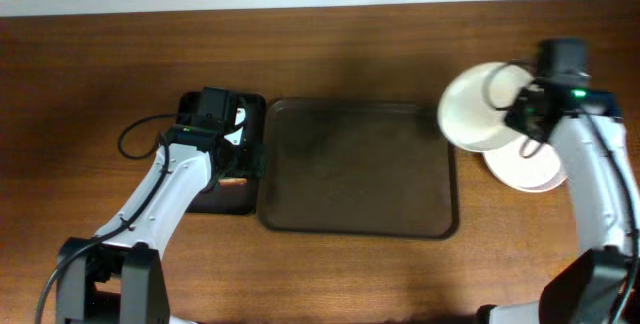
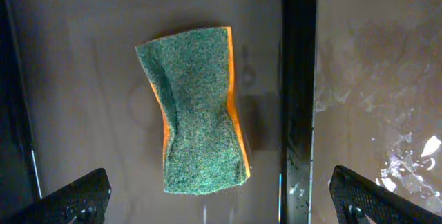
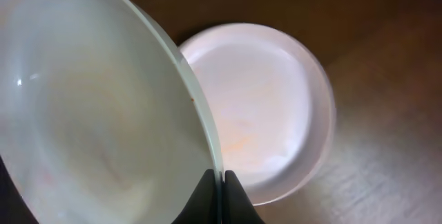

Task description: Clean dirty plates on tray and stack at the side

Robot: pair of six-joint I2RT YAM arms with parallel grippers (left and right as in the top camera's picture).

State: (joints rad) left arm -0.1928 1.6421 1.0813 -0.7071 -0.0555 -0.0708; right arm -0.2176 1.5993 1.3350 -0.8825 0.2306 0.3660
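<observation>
- Two white plates are in view, both at the right end of the desk (image 1: 100,64), off to the right of the tray (image 1: 360,179).
- One white plate (image 1: 475,114) is in the right hand (image 3: 221,186). The two fingers are narrowed on its rim, one on each face, so the plate is pinched at its edge.
- That plate is tilted, not flat. From overhead it sits at the tray's upper right corner, and its edge overlaps the second plate (image 1: 530,169).
- In the right wrist view its inner face reads plain white with a soft shine.
- The second plate lies flat on the desk, just beside the tray's right rim. Its face is pale with a faint warm tint. Whether another plate lies under it, I cannot tell.
- The tray is dark brown, with rounded corners, and lies across the middle of the desk. In the left wrist view its floor shows pale, wet-looking streaks.
- A smaller black tray (image 1: 215,202) lies against the tray's left side, and their rims meet.
- A green sponge (image 2: 197,113) with an orange underlayer lies flat on the black tray's floor, pinched in at its waist.
- The left hand (image 2: 224,200) hangs above the sponge with its fingers (image 2: 76,200) spread wide, holding nothing, one on each side of the sponge and apart from it.
</observation>
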